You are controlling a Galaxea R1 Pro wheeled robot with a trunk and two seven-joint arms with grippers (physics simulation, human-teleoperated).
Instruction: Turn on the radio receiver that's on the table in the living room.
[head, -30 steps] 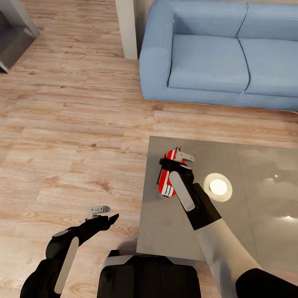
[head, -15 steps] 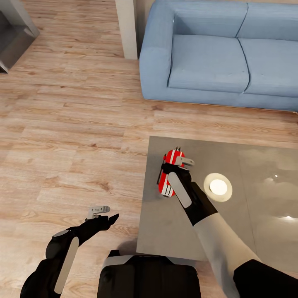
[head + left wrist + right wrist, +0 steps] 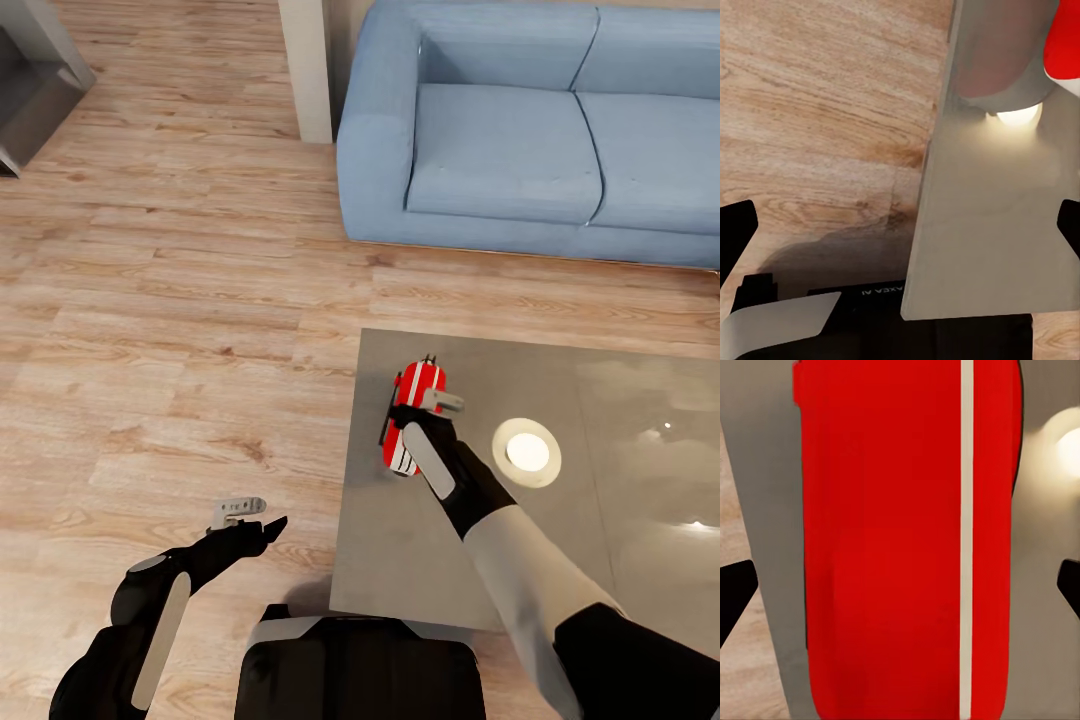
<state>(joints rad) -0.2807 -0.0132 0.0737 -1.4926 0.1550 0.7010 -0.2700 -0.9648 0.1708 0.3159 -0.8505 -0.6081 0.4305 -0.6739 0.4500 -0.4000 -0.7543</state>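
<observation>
Near the left edge of the grey tabletop (image 3: 560,500), at about 12 o'clock from the robot's trunk, the red radio (image 3: 410,415) stands on its thin edge, and the right claw (image 3: 435,403) sits right on top of it. The arm reaches in from 5 o'clock, so the claw meets the radio from above and behind; that probably suits pressing a switch on the casing more than lifting it. In the right wrist view the red body with its white stripe (image 3: 907,540) lies between two dark finger tips at the frame's sides, so the right claw is spread wide, straddling the radio without pinching it. Whether a finger touches the casing I cannot tell.

A round white glare (image 3: 526,452) shines on the tabletop just beside the radio, at its 3 o'clock.

The left claw (image 3: 245,515) hangs over the wooden floor (image 3: 180,330) between 10 and 11 o'clock from the tabletop's near corner, fingers spread, holding nothing; it seems parked out of the way. The blue sofa (image 3: 520,130) stands beyond the tabletop at 12 o'clock.
</observation>
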